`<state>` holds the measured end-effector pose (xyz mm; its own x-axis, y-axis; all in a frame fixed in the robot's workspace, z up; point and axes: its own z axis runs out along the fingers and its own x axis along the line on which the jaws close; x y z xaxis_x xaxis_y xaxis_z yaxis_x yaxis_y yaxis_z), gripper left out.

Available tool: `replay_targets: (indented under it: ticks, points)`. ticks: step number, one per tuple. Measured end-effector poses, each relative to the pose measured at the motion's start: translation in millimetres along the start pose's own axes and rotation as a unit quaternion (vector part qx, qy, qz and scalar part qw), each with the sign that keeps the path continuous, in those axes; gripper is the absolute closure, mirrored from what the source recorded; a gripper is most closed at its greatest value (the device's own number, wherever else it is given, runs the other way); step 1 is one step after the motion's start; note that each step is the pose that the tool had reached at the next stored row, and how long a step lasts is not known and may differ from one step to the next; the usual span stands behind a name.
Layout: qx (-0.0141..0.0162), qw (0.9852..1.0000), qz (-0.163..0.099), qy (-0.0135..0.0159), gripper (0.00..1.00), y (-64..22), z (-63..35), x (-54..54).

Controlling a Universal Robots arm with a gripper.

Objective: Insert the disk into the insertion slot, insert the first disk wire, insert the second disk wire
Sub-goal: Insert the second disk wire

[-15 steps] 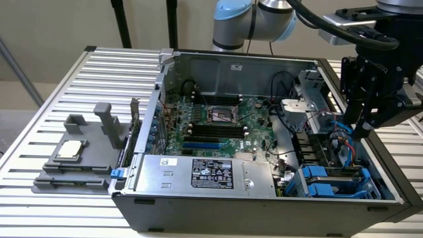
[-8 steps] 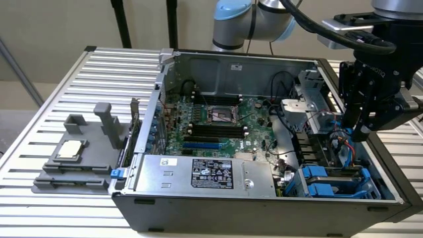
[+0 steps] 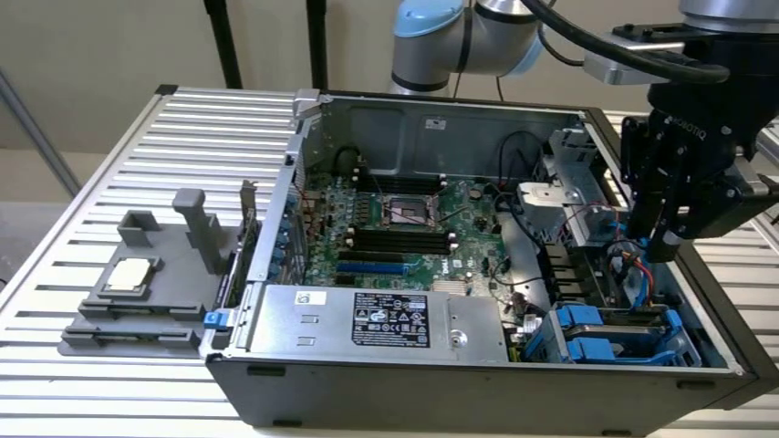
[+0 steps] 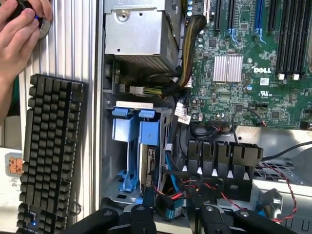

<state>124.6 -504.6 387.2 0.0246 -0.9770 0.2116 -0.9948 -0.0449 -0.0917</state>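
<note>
Disk (image 4: 147, 163): stands on edge in its blue frame inside the cage, with only a narrow silver strip showing between the blue tabs.
Slot (image 4: 108, 165): a bay of the dark grey cage in the case corner, at the exterior view's right; a second blue frame (image 4: 124, 141) sits just beside the disk's.
Wires (image 4: 168, 192): red, black and blue leads lie loose by the disk's end; I cannot tell whether any is plugged in.
Gripper (image 4: 175, 217): hovers over the cage and wires with fingers (image 4: 145, 212) spread, gripping nothing.
Board (image 3: 389, 219): green, beside the cage.
Power supply (image 3: 365, 319): silver box at the exterior view's left of the cage.
Keyboard (image 4: 48, 151): black, on the slatted table (image 3: 122, 182) outside the case.
Hand (image 4: 19, 34): a person's, near the keyboard.
</note>
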Motion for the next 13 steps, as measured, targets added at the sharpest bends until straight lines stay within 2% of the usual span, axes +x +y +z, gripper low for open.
replay_targets:
  ticks: [2,4,5,9,13]
  points:
    - [-0.0025,1.0000,-0.001,0.0046,0.60,-0.4,0.1,-2.4]
    - [-0.0044,1.0000,-0.002,0.0072,0.63,-1.1,0.2,-4.8]
    - [-0.0053,0.9999,-0.002,0.0084,0.70,-1.6,0.2,-5.9]
    - [-0.0106,0.9998,-0.004,0.0149,0.70,-3.6,0.0,-8.6]
    - [-0.0135,0.9998,-0.005,0.0166,0.70,-4.2,-0.1,-8.6]
